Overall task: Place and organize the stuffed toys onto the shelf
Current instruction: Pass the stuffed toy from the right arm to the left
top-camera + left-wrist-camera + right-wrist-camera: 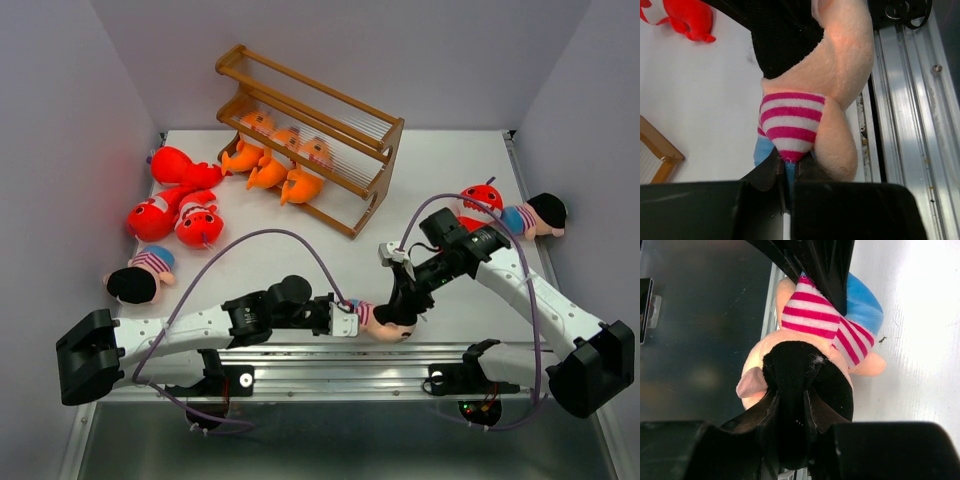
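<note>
I had both claws on one toy. The striped-shirt doll (385,322) was held up above the near edge of the table (450,160), just beside the aluminium rail (300,352) and between the two arms.

The left gripper (346,318) was narrowed onto the doll's lower end. In the left wrist view its fingers (768,172) pinched the fabric where the pink-and-white shirt met the blue trousers, with almost no gap between them. The right gripper (405,300) reached in from the other side and was clamped on the doll's black hair. In the right wrist view its fingers (760,412) pressed in on either side of the hair, and the left arm's dark fingers showed at the top of that view, on the shirt.

The shelf (387,165) stood at the far side of the table, set at an angle. Three orange fish (270,172) sat in a row on its lowest tier, their tails hanging over the front rail.

Left of the shelf, three red sharks (175,165) were bunched together on the table. A second doll (140,275) lay nearer to me, close to the left wall. Over on the right, a red plush (480,198) and a third doll (535,215) lay side by side near the right wall, well apart from the shelf.
</note>
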You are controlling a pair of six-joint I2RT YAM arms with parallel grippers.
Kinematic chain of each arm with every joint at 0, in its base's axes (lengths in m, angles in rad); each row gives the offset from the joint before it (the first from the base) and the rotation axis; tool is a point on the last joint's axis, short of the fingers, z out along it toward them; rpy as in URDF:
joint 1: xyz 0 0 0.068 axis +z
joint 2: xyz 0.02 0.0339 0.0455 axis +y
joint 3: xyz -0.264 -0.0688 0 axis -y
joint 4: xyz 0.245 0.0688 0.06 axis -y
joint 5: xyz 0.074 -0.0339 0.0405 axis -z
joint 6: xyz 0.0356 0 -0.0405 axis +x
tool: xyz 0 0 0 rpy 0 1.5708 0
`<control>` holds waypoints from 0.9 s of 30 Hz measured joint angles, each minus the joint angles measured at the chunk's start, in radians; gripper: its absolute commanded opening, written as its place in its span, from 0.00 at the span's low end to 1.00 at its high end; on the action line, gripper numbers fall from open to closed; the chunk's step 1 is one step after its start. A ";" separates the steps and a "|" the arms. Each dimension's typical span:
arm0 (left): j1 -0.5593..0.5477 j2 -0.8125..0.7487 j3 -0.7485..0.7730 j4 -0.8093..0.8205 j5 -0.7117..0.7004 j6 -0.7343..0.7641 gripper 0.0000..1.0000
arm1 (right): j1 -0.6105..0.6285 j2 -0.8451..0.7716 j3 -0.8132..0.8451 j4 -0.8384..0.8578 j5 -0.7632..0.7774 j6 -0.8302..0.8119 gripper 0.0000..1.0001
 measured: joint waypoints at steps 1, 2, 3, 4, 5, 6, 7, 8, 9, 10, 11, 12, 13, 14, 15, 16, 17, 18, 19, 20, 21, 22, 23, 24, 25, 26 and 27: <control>0.000 0.000 0.000 0.001 0.000 -0.005 0.00 | -0.003 0.000 0.000 0.000 -0.002 0.000 0.15; 0.000 0.000 0.000 0.003 0.000 -0.030 0.00 | -0.005 0.000 0.000 0.000 -0.003 0.000 0.22; 0.000 0.000 0.000 0.006 -0.001 -0.044 0.00 | -0.009 0.000 0.000 0.000 -0.004 0.000 0.27; 0.000 0.000 0.000 0.009 -0.001 -0.067 0.00 | -0.013 0.000 0.000 0.000 -0.004 0.002 0.30; 0.000 0.000 0.000 0.010 -0.001 -0.092 0.00 | -0.017 -0.001 0.000 0.002 -0.003 0.007 0.34; 0.000 0.000 0.000 0.013 -0.003 -0.132 0.00 | -0.021 -0.003 0.000 0.004 -0.001 0.013 0.38; 0.000 0.000 0.000 0.015 -0.006 -0.155 0.00 | -0.024 -0.007 0.000 0.010 0.004 0.025 0.54; 0.000 0.000 0.000 0.017 -0.012 -0.187 0.00 | -0.025 -0.015 0.000 0.016 0.013 0.040 0.62; 0.000 -0.001 0.000 0.019 -0.021 -0.227 0.00 | -0.027 -0.020 0.000 0.019 0.020 0.042 0.66; 0.000 -0.002 0.000 0.019 -0.032 -0.277 0.00 | -0.029 -0.031 0.001 0.026 0.033 0.061 0.70; 0.001 -0.002 0.000 0.019 -0.039 -0.314 0.00 | -0.029 -0.040 0.003 0.032 0.048 0.076 0.74; 0.000 -0.002 0.000 0.020 -0.046 -0.355 0.00 | -0.029 -0.052 0.012 0.039 0.072 0.091 0.76; 0.001 -0.002 0.000 0.019 -0.051 -0.386 0.00 | -0.031 -0.060 0.021 0.046 0.087 0.102 0.77; 0.001 -0.002 0.000 0.020 -0.055 -0.422 0.00 | -0.031 -0.069 0.034 0.051 0.110 0.116 0.80; 0.001 -0.003 0.000 0.021 -0.059 -0.473 0.00 | -0.032 -0.074 0.047 0.059 0.131 0.124 0.80; 0.001 -0.003 0.000 0.021 -0.063 -0.505 0.00 | -0.034 -0.081 0.063 0.068 0.151 0.132 0.81; 0.001 -0.004 0.000 0.023 -0.068 -0.538 0.00 | -0.035 -0.090 0.084 0.080 0.180 0.141 0.81; 0.001 -0.006 0.000 0.024 -0.076 -0.580 0.00 | -0.036 -0.094 0.094 0.086 0.195 0.142 0.82; 0.001 -0.010 0.000 0.024 -0.084 -0.629 0.00 | -0.037 -0.102 0.113 0.095 0.216 0.144 0.83; 0.002 -0.013 0.000 0.024 -0.090 -0.658 0.00 | -0.037 -0.108 0.124 0.101 0.228 0.144 0.83; 0.003 -0.016 0.000 0.024 -0.093 -0.681 0.00 | -0.037 -0.113 0.130 0.106 0.237 0.142 0.84; 0.006 -0.022 0.000 0.024 -0.098 -0.714 0.00 | -0.037 -0.119 0.137 0.110 0.246 0.137 0.84; 0.011 -0.026 0.000 0.024 -0.099 -0.742 0.00 | -0.037 -0.126 0.139 0.117 0.252 0.129 0.84; 0.018 -0.032 0.000 0.024 -0.099 -0.768 0.00 | -0.037 -0.132 0.140 0.121 0.256 0.122 0.84; 0.028 -0.042 -0.001 0.023 -0.096 -0.806 0.00 | -0.037 -0.141 0.140 0.125 0.258 0.112 0.84; 0.037 -0.050 -0.001 0.023 -0.096 -0.825 0.00 | -0.037 -0.147 0.140 0.128 0.260 0.103 0.84; 0.048 -0.057 -0.001 0.024 -0.088 -0.841 0.00 | -0.037 -0.153 0.140 0.130 0.260 0.098 0.84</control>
